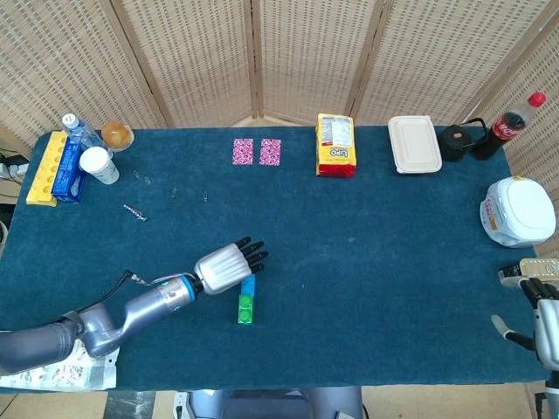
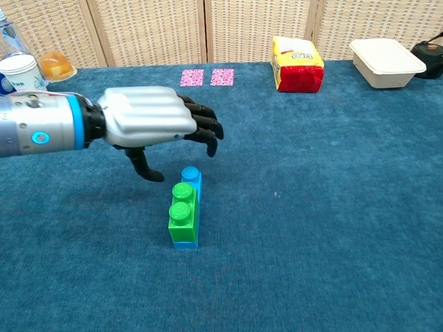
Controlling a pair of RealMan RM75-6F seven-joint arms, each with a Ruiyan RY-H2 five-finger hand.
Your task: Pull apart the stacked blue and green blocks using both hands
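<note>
the desk [image 1: 367, 253] is covered with a dark blue cloth. the left hand [image 1: 229, 264] hovers above the middle of it, palm down, with its dark fingers [image 2: 206, 128] apart and holding nothing. its thumb hangs down just beside the blocks, and i cannot tell if it touches them. the right hand [image 1: 543, 307] is at the right edge of the desk, well apart from the blocks; it is only partly seen and i cannot tell how its fingers stand. at the far edge there are a white lunch box [image 1: 414, 144] and a yellow and red snack bag [image 1: 335, 145]. the green block [image 2: 182, 211] and the blue block [image 2: 192, 179] lie near the middle of the desk, joined together, the blue one on the far side.
</note>
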